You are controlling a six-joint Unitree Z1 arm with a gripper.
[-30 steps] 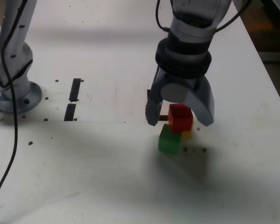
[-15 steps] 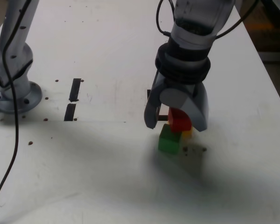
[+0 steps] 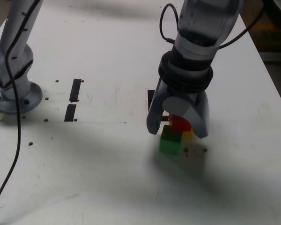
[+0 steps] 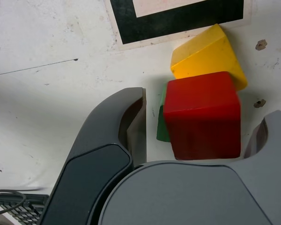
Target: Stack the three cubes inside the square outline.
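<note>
- Claw [image 3: 177, 130] points down over the tabletop [image 3: 107, 164]; its two grey jaws flank the red cube [image 3: 179, 124], one on either side.
- Jaws part-way in. In the wrist view a gap shows between the red cube [image 4: 203, 115] and the dark jaw; contact on the other jaw cannot be told. The cube is not gripped yet.
- Red cube sits between the jaws, raised above the tabletop, resting across the green cube [image 3: 170, 140] and the yellow cube [image 3: 188, 133].
- Green cube lies below the claw, toward the camera in the exterior view; in the wrist view only a sliver of it [image 4: 162, 126] shows beside the red cube.
- Yellow cube [image 4: 208, 54] lies just past the claw tips in the wrist view, partly under the red cube, between it and the outline [image 4: 178, 18].
- Outline is beyond the claw; all three cubes are outside it, the yellow one nearest its black edge. In the exterior view the claw hides most of the outline.
</note>
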